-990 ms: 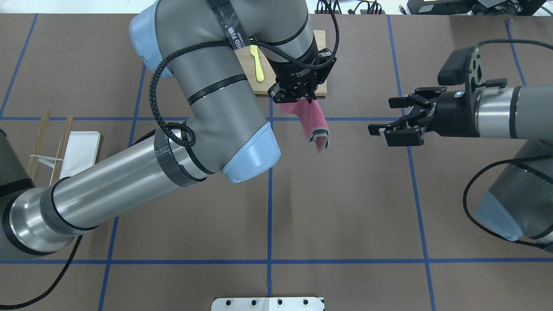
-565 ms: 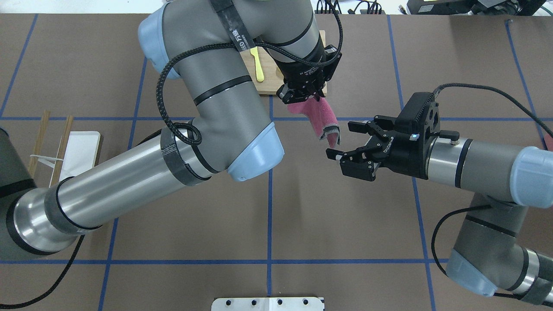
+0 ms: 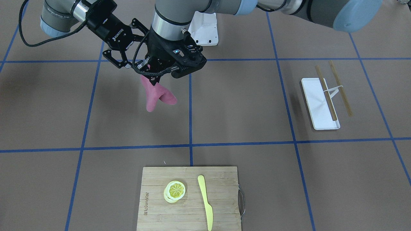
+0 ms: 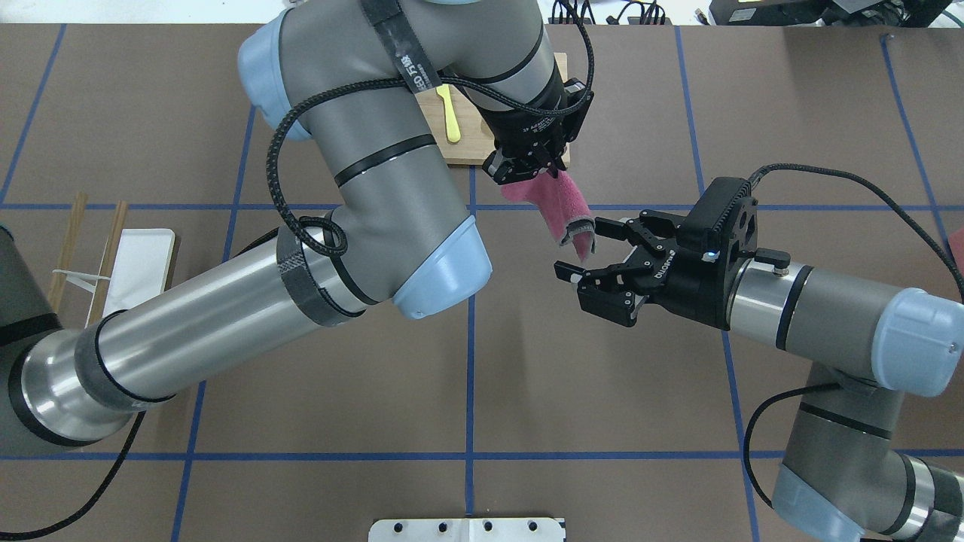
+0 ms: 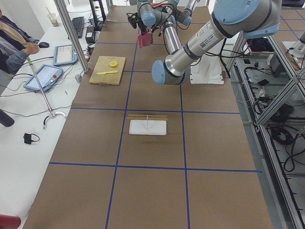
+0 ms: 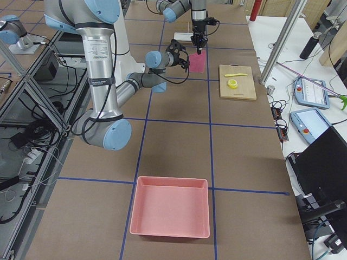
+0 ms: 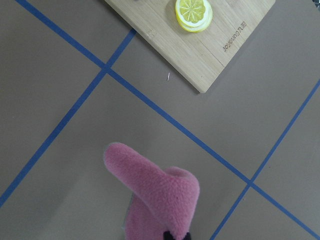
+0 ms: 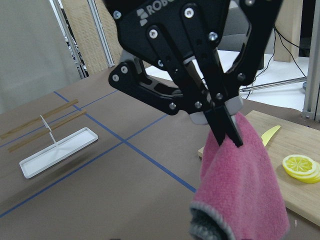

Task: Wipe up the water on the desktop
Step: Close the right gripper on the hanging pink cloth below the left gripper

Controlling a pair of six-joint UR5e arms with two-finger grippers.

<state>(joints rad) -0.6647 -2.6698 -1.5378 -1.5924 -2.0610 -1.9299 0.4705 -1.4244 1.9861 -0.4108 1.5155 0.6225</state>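
Big matte brown desktop with a blue tape grid, stretching the whole length of the bench under both arms. Up above its middle, just off the board's edge: left gripper, pinched fully closed on the top of a pink cloth, the rest dangling clear of the surface. Right at the dangling end: right gripper, spread wide with nothing in it, one finger either side of the cloth's tip going by the overhead cam; can't tell if touching. Writing-wise: "ROBOTIQ" in white on the right gripper's body, "ROBO" readable on the left one from the right wrist cam. White lettering on a black strap around the left arm, not legible. Burnt-in logo along one edge of the bamboo cutting board, too small to read for sure. On the board: lemon slice and yellow knife, side by side, apart. Toward the left arm's end: white tray, chopsticks on and beside it. Pink bin near the robot's right end.
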